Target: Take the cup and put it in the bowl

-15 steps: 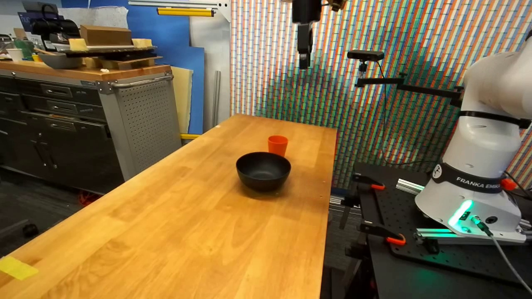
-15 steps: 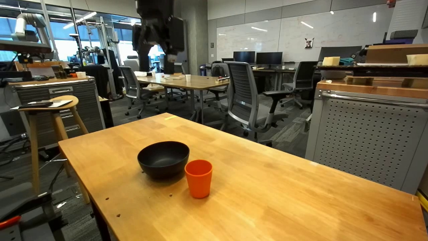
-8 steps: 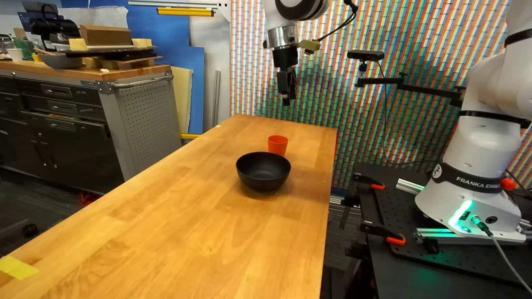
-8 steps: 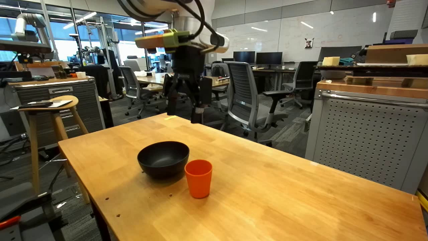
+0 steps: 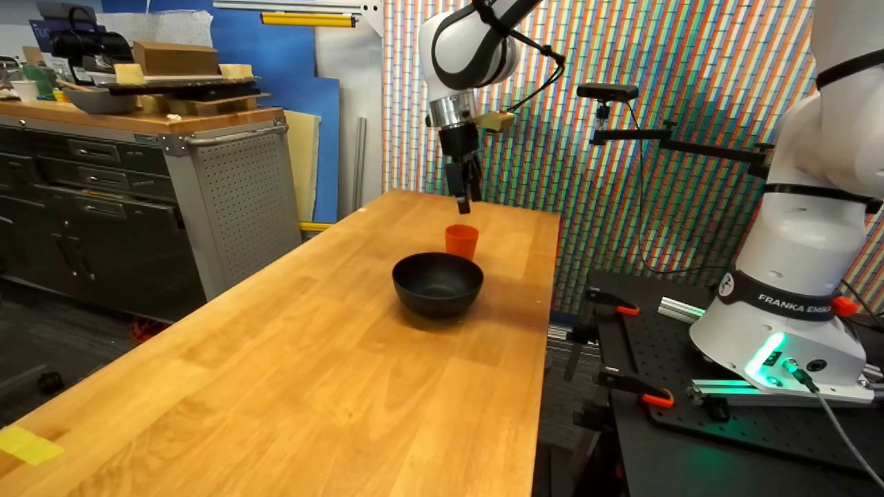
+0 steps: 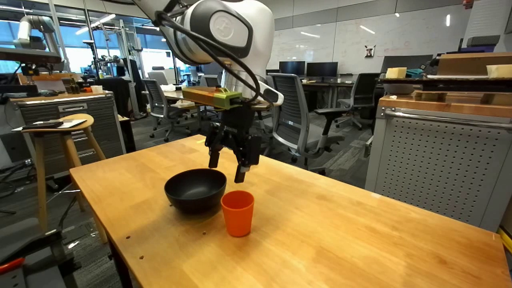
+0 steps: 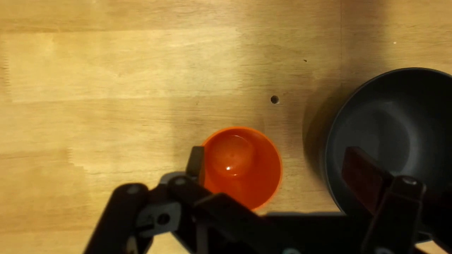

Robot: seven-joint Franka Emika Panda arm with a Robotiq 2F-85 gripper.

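The orange cup (image 5: 461, 239) stands upright and empty on the wooden table, close beside the black bowl (image 5: 436, 298). In an exterior view the cup (image 6: 238, 218) stands in front of the bowl (image 6: 195, 196), with its rim just overlapping the bowl's edge in the picture. My gripper (image 6: 227, 171) is open and empty, pointing down above the table, higher than both. In the wrist view the gripper (image 7: 279, 167) has one finger over the left rim of the cup (image 7: 243, 164) and one over the bowl (image 7: 385, 123). Part of each is hidden behind the fingers.
The wooden table (image 5: 331, 386) has yellow tape (image 5: 29, 445) near one corner. The robot base stands on a black bench (image 5: 690, 449) beside it. A grey cabinet (image 6: 440, 160) and office chairs (image 6: 296, 112) stand beyond the table's edges.
The gripper has come down from high above towards the cup and bowl and has moved sideways to hang over them, staying open. The cup and bowl have not moved.
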